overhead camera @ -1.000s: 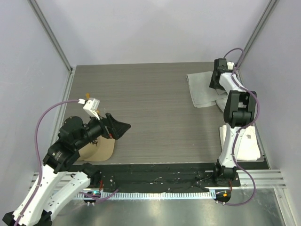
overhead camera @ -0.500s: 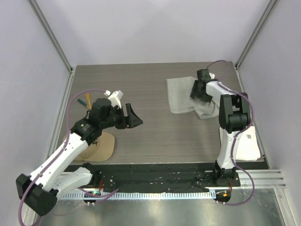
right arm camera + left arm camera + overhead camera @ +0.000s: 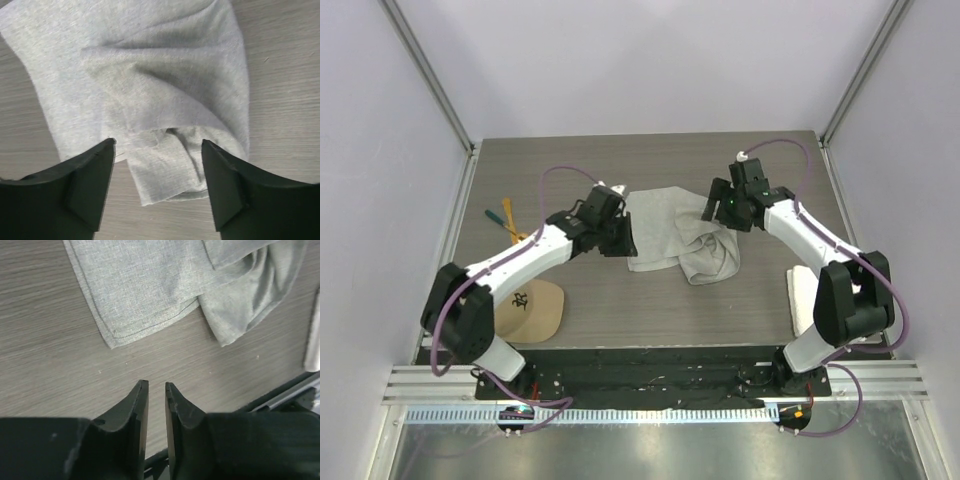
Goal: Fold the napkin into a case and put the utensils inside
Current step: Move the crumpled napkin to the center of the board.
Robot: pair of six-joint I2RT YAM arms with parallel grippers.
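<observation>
Grey cloth, bunched, not yet a case: the napkin (image 3: 665, 225) lies at the middle of the desk (image 3: 620, 300), between the two arms.

Position and lie. Its left part lies flat, with a hemmed corner turned toward the near-left. Its right part is heaped in loose folds. I judge the long axis to run slantwise, from far-left to near-right. It has no clean leading edge on the heaped side.

Left pincer (image 3: 156, 385): drawn narrow, a slim gap only, nothing between the jaws. It stands over bare wood, just short of the hemmed corner.

Right pincer (image 3: 157, 142): spread wide, holding nothing, poised above the heaped folds.

The utensils (image 3: 505, 218) lie at the left edge of the desk, well apart from the cloth. A tan cap (image 3: 535, 308) sits nearer the arm bases.

Hazards noted:
- The left jaws look too close together to take the hem. Brought forward like this, they would likely push the corner and ruck the flat part.
- The right jaws straddle several layers. Closing there could gather more than one layer, and the heap would drag instead of spreading.
- If both arms pull along the slant while the folds remain, the cloth may twist, and no straight fold line would come of it.
- The left forearm passes near the utensils. A low sweep could scatter them.
</observation>
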